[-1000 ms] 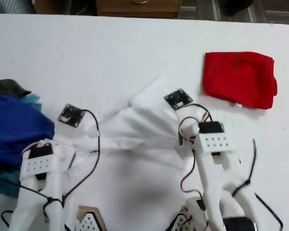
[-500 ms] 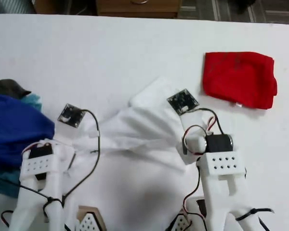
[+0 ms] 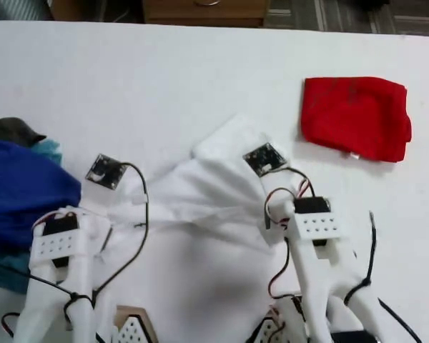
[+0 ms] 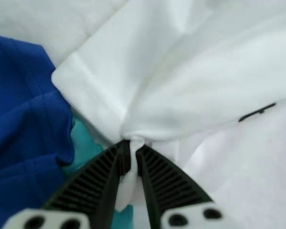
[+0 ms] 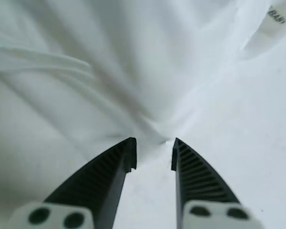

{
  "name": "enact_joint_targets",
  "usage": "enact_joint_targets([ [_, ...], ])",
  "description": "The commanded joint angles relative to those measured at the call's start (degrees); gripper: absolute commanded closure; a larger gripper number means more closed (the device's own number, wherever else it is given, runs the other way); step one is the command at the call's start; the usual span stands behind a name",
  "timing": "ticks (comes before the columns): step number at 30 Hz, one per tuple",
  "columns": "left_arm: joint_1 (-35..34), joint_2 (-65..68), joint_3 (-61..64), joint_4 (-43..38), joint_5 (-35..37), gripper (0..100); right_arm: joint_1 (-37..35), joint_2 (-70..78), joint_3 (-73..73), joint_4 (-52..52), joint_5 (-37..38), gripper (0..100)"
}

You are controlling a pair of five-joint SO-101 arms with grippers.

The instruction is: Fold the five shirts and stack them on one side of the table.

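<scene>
the right gripper point(image 5: 154, 143) has come forward again to the white shirt after it drew back half a second ago, while the left arm has kept its place. at the far left edge of the white table point(image 3: 129, 71) lies a small dark grey cloth point(image 3: 11, 130), and just beside it a big heap of blue fabric shirt point(image 3: 21, 193) over a teal cloth point(image 3: 50, 148). next to this heap the left gripper point(image 4: 132, 144) is clamped tight on a bunched corner of the crumpled white cotton shirt point(image 3: 200, 193), which is stretched across the middle of the table between both arms. the right gripper stands at the shirt's other end with a narrow gap between its jaws, the tips at a fold of the cloth and nothing pinched. well apart, on the right side, the folded red fabric shirt point(image 3: 356, 118) lies flat.
</scene>
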Motion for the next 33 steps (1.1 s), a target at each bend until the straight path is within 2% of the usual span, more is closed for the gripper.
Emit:
enact_joint_targets([
  [1,-0.5,-0.7,0.0,-0.6,0.5,97,-0.9,2.9,-0.4,-0.8,0.5,87.5],
  [4,-0.5,-0.7,0.0,-0.6,0.5,97,-2.1,3.3,-0.4,-1.5,0.4,89.8],
  [7,-0.5,-0.7,0.0,-0.6,0.5,97,-1.8,2.1,-0.7,-2.2,0.1,98.8],
  [11,-0.5,-0.7,0.0,-0.6,0.5,97,-1.5,-2.2,-0.5,-1.2,0.0,98.0],
  [24,-0.5,-0.7,0.0,-0.6,0.5,97,-2.1,-24.5,-0.4,12.6,0.9,97.7],
  [28,-0.5,-0.7,0.0,-0.6,0.5,97,-4.8,-26.8,1.9,13.8,9.6,97.8],
  [33,-0.5,-0.7,0.0,-0.6,0.5,97,-5.3,-26.6,3.8,11.9,9.7,97.8],
])
